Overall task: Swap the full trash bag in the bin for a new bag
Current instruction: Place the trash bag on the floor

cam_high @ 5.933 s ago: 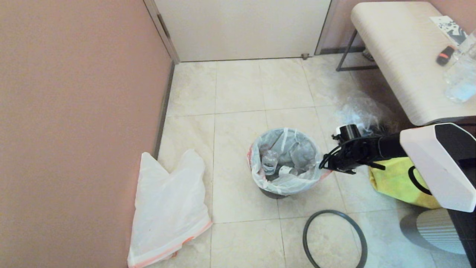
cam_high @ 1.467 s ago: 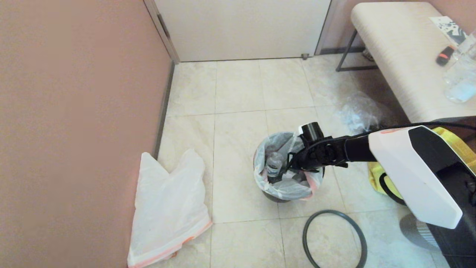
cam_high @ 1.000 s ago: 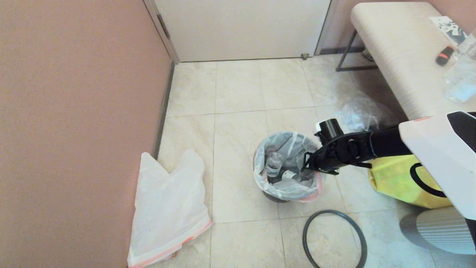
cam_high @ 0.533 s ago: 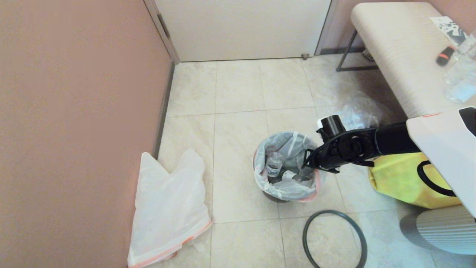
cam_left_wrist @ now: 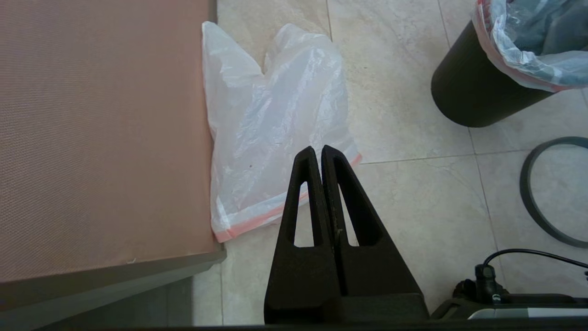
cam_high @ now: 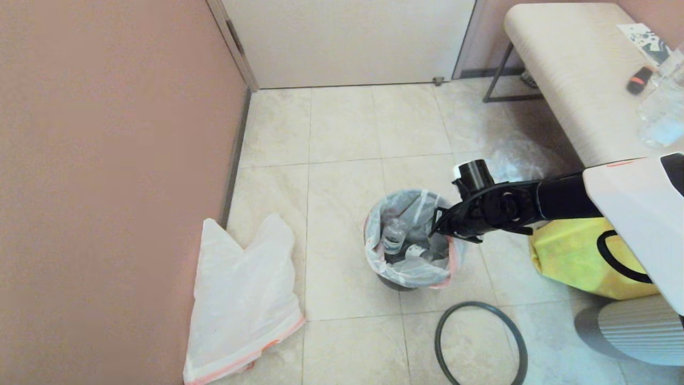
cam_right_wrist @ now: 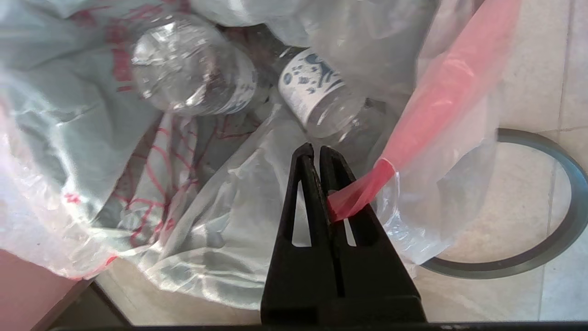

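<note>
The full trash bag (cam_high: 409, 272) sits in the black bin (cam_left_wrist: 468, 92), with two clear bottles (cam_right_wrist: 193, 69) showing inside it. My right gripper (cam_high: 435, 227) hangs over the bin's right rim. In the right wrist view this gripper (cam_right_wrist: 317, 149) is shut on the bag's orange-pink drawstring (cam_right_wrist: 441, 101), which runs taut away from the fingers. The new bag (cam_high: 240, 299) lies flat on the floor by the pink wall. Above the floor next to the new bag (cam_left_wrist: 275, 128), my left gripper (cam_left_wrist: 318, 149) is shut and empty. The dark-grey hoop (cam_high: 478, 303) lies on the tiles in front of the bin.
A yellow tote bag (cam_high: 572, 256) lies right of the bin, and a crumpled clear bag (cam_high: 515, 160) lies behind it. A cream bench (cam_high: 577, 80) stands at the back right. A grey ribbed cylinder (cam_high: 630, 331) is at the near right. The pink wall (cam_high: 107, 160) bounds the left.
My right gripper went from over the bin's middle out to its right rim, then edged back up and left. The bag's right rim has drawn inward with it.
</note>
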You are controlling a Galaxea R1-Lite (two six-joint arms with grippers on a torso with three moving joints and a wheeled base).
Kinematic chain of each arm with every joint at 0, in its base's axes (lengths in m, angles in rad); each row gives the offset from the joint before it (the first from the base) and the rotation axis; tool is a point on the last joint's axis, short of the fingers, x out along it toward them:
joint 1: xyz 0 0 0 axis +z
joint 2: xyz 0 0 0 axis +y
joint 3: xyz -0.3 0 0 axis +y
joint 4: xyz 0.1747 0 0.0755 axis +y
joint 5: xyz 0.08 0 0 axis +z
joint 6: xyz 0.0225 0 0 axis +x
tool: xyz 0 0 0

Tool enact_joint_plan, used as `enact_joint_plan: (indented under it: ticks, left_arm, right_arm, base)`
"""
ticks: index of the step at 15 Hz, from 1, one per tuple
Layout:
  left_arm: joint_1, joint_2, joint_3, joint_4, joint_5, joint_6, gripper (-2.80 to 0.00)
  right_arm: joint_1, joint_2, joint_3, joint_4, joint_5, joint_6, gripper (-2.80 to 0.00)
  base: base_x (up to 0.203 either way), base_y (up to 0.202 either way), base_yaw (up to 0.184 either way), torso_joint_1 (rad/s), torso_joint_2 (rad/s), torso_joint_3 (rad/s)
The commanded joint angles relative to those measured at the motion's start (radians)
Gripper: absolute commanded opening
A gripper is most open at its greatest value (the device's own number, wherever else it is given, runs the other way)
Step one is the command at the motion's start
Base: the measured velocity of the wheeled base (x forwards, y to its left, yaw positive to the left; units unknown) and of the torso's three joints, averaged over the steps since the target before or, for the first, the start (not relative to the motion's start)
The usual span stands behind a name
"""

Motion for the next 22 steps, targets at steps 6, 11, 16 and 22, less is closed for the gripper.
enact_joint_plan:
  ticks: [6, 11, 16, 22]
  left_arm:
    - [-0.002, 0.063, -0.07, -0.055, -0.137, 0.213, -2.8]
    - [0.005, 0.682, -0.39, -0.105, -0.322, 0.254, -2.8]
    - [-0.231, 1.431, -0.648, -0.213, -0.319, 0.202, -2.8]
    - [-0.448, 2.086, -1.243, -0.337, -0.285, 0.087, -2.8]
  right_arm:
    - [0.037, -0.025, 0.01, 0.004, -0.006, 0.006, -2.8]
    - [0.056, -0.023, 0.016, 0.004, -0.006, 0.043, -2.8]
    - [0.048, -0.027, 0.005, 0.007, -0.006, 0.034, -2.8]
    - [0.047, -0.02, 0.005, 0.001, -0.003, 0.032, -2.8]
  base:
    - [0.0, 0.0, 0.0, 0.0, 0.0, 0.0]
    - [0.0, 0.0, 0.0, 0.0, 0.0, 0.0]
    - [0.0, 0.0, 0.0, 0.0, 0.0, 0.0]
    - [0.0, 0.0, 0.0, 0.0, 0.0, 0.0]
